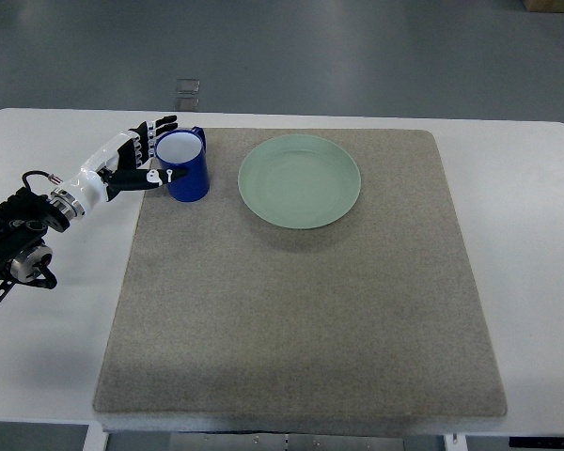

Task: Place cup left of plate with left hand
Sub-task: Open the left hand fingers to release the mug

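The left robot hand (143,150), white with black fingers, is reaching in from the left edge, its fingers open at a dark blue cup with a white inside (183,164). The cup is standing upright at the far left corner of a grey felt mat (301,301) covering the white worktop (536,244), just left of a pale green round plate (300,181) and not touching it.

Left arm (19,240) cut off by left picture edge; cup (184,165) left wall hidden behind hand (139,158).
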Robot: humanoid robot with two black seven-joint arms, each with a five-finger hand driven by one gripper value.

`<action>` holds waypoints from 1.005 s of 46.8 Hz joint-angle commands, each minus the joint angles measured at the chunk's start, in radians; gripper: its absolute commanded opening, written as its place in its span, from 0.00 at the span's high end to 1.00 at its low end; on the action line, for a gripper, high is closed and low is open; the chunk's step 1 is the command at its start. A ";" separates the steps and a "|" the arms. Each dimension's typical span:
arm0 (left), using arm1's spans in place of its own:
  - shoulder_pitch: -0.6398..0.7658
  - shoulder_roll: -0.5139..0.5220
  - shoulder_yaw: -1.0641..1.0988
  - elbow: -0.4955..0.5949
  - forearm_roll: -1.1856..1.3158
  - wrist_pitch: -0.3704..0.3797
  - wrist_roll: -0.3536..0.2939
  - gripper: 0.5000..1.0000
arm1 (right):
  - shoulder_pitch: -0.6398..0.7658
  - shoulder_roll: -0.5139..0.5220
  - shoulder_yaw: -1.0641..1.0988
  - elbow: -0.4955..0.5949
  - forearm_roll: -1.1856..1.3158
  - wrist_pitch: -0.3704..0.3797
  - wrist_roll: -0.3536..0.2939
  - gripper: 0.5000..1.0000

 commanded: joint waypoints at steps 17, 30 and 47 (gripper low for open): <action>0.002 0.011 -0.012 -0.017 -0.005 -0.011 0.000 0.02 | 0.000 0.000 0.000 0.000 0.000 0.000 0.000 0.14; 0.003 0.047 -0.015 -0.074 -0.005 -0.020 0.000 0.01 | 0.000 0.000 0.000 0.000 0.000 0.000 0.000 0.14; 0.002 0.111 -0.072 -0.151 -0.021 -0.028 0.000 0.01 | 0.000 0.000 0.000 0.000 0.000 -0.001 0.000 0.14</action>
